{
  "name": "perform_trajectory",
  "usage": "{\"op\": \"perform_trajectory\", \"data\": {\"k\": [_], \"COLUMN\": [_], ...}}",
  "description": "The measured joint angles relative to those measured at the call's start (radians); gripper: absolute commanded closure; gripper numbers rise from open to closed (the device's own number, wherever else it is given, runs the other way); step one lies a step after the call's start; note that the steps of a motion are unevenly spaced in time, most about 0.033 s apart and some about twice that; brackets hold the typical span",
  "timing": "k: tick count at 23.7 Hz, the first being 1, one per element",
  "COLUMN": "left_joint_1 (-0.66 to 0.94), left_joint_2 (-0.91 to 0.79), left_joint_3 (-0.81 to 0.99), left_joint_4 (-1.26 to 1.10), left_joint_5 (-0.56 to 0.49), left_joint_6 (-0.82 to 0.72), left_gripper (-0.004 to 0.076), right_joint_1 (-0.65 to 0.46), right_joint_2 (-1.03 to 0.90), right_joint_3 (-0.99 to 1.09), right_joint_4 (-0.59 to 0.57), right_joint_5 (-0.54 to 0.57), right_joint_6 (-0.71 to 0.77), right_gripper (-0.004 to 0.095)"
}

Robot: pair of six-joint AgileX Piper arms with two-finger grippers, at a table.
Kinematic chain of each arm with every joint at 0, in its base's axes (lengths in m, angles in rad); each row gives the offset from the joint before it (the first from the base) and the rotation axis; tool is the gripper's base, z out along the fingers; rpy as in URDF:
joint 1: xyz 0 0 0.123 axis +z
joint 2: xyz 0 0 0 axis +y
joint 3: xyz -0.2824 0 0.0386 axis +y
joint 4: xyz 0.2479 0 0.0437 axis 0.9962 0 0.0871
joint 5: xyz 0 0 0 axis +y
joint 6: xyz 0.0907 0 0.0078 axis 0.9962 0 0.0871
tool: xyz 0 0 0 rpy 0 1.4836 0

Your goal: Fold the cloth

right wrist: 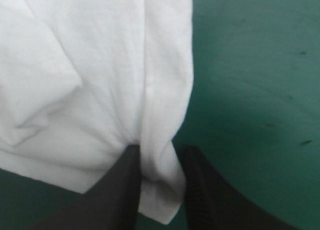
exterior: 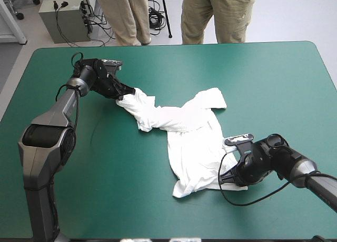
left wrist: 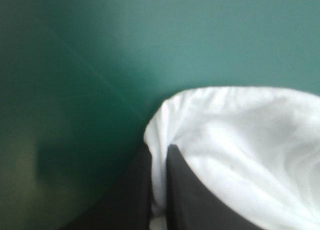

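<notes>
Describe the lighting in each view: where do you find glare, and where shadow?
High view: a pale glare lies on the teal-green cover toward its far right corner. Left wrist view: the T-shirt is brightly lit, while the cover beside the left pincer is in deep shadow. Right wrist view: the T-shirt's edge shades the cover ahead of the right pincer.

Around the T-shirt (exterior: pixel 187 134) the cover (exterior: pixel 274 84) lay free at 1, 3 and 8 o'clock; left gripper (exterior: pixel 128 92) blocked 10, right gripper (exterior: pixel 229 178) 5.

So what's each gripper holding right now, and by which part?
Only the left gripper holds the T-shirt, by its far-left twisted end, the right gripper still closing on its near-right edge.
</notes>
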Motion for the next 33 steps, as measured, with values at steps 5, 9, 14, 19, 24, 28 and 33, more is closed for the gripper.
{"op": "perform_trajectory", "data": {"k": [5,9,14,19,24,28,33], "left_joint_1": [0.000,0.000,0.000,0.000,0.000,0.000,0.000], "left_joint_2": [-0.007,-0.036,-0.219,-0.392,-0.661,-0.840,-0.960], "left_joint_3": [0.000,0.009,0.006,0.004,-0.027,-0.129,-0.322], "left_joint_4": [-0.002,-0.002,-0.001,-0.002,-0.002,-0.003,-0.005], "left_joint_5": [0.009,0.051,0.136,0.187,0.200,0.135,0.050], "left_joint_6": [0.000,0.004,0.039,0.064,0.068,0.068,0.068], "left_gripper": [0.0733,0.0733,0.0733,0.0733,0.0733,0.0733,0.0733], "right_joint_1": [0.004,0.007,0.008,0.008,0.008,0.008,0.008], "right_joint_2": [0.001,-0.006,-0.093,-0.108,-0.110,-0.112,-0.114], "right_joint_3": [-0.004,-0.038,-0.298,-0.559,-0.913,-1.155,-1.417], "right_joint_4": [0.124,0.113,-0.105,-0.251,-0.360,-0.368,-0.353], "right_joint_5": [-0.038,-0.012,0.095,0.177,0.217,0.209,0.100], "right_joint_6": [-0.017,0.012,0.108,0.114,0.052,-0.065,-0.174], "right_gripper": [0.0926,0.0925,0.0925,0.0925,0.0925,0.0925,0.0925]}}
